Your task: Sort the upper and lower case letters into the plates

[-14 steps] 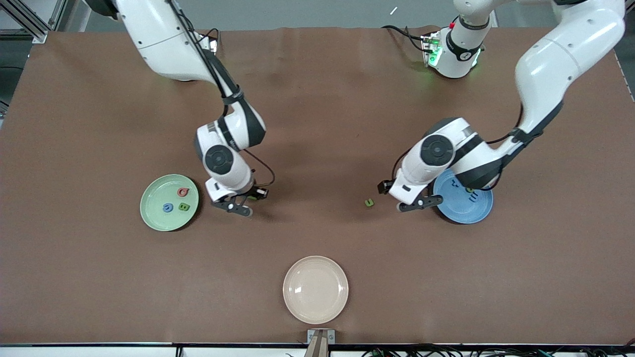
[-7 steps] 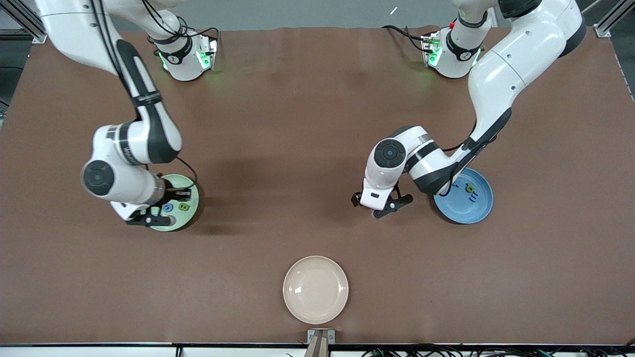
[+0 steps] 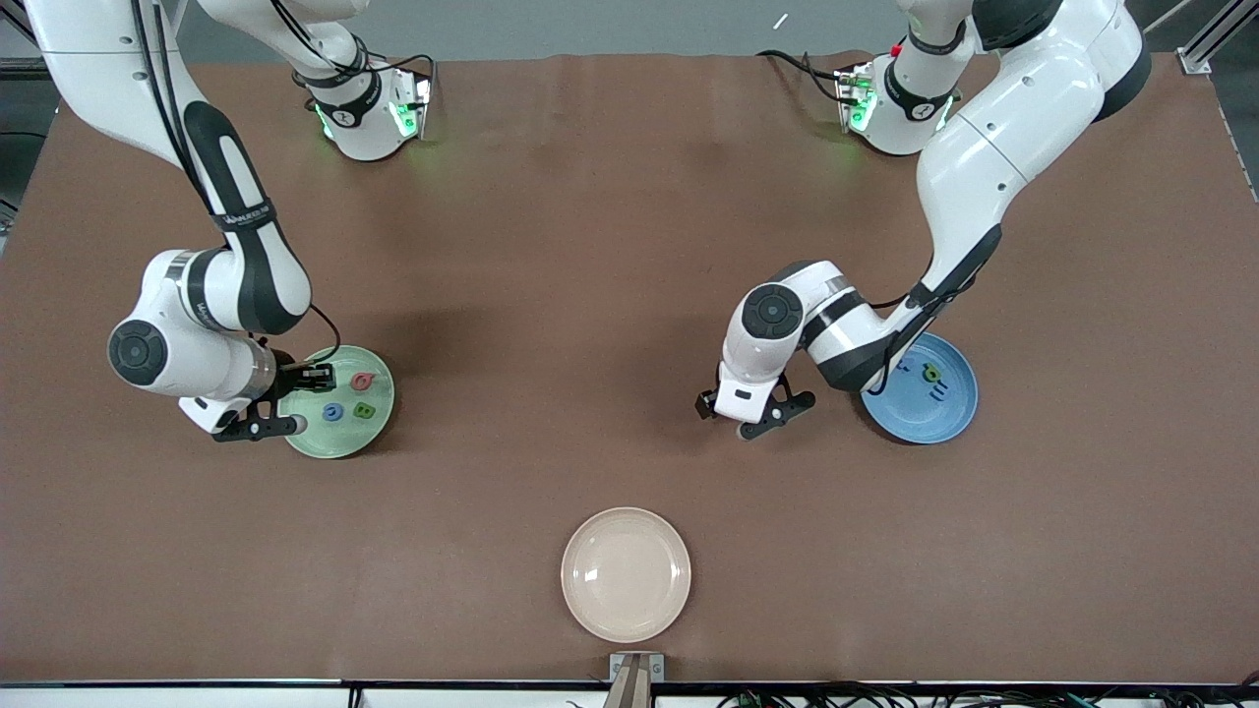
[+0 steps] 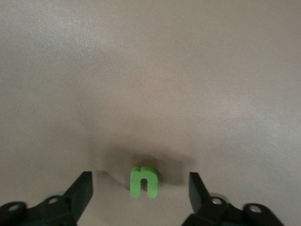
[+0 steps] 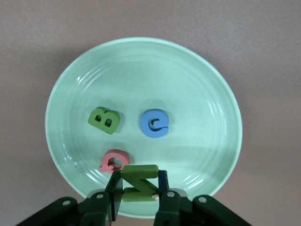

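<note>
The cream plate holds nothing. The left gripper, spread wide, sits around a green n beside the blue plate. The right gripper pinches a green Z over the green plate, where B, G and a red letter lie.

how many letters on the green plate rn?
3 lying on the green plate: green B, blue G, pink-red letter. A fourth, the green Z, is held in the right gripper above it.

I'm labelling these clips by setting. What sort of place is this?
Probably a robotics lab bench: two white arms bolted to a brown-covered table, cables along its edges, and toy letters sorted into a green plate and a blue plate.
</note>
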Motion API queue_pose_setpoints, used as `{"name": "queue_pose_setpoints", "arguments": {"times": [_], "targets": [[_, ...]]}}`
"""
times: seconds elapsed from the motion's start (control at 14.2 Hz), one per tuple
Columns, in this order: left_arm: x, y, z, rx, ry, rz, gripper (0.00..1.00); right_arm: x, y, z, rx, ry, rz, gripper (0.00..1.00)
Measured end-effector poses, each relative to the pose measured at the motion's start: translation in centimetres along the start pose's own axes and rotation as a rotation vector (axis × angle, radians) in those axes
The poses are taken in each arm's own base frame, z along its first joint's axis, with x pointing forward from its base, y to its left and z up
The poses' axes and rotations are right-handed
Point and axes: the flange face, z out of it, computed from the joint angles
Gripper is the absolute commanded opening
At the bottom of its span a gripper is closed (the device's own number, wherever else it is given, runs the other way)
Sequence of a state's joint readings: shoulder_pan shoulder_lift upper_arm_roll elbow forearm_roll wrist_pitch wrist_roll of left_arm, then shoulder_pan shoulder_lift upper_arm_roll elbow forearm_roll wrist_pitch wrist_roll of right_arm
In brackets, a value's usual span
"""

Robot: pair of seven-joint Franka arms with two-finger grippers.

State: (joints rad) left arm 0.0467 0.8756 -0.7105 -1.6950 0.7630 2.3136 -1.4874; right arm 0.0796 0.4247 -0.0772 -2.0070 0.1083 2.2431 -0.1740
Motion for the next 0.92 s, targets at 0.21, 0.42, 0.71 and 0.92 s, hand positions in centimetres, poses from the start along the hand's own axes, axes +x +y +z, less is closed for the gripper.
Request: {"name": "queue_pose_setpoints", "arguments": {"times": [0.21,0.42,0.71,0.92], "targets": [[0.0,-0.2,0.5,0.005,-0.004,-0.002,0.57,-1.0,0.1,2.3,-0.012,0.031,-0.005,0.02],[0.0,0.0,0.3,0.001,-0.002,-0.002,0.51,-1.2,0.2,2.7,-0.018,0.041,-0.007,0.02],[0.1,0.1,0.2,-0.001,-0.003,-0.006,0.24,-1.1,0.3,2.7,-0.021,0.048,-0.007,0.03],[0.2,0.2,0.0,-0.002,0.0,-0.005,0.02,-1.0,0.4,3.2,-0.023,0.052,-0.006,0.03]]}}
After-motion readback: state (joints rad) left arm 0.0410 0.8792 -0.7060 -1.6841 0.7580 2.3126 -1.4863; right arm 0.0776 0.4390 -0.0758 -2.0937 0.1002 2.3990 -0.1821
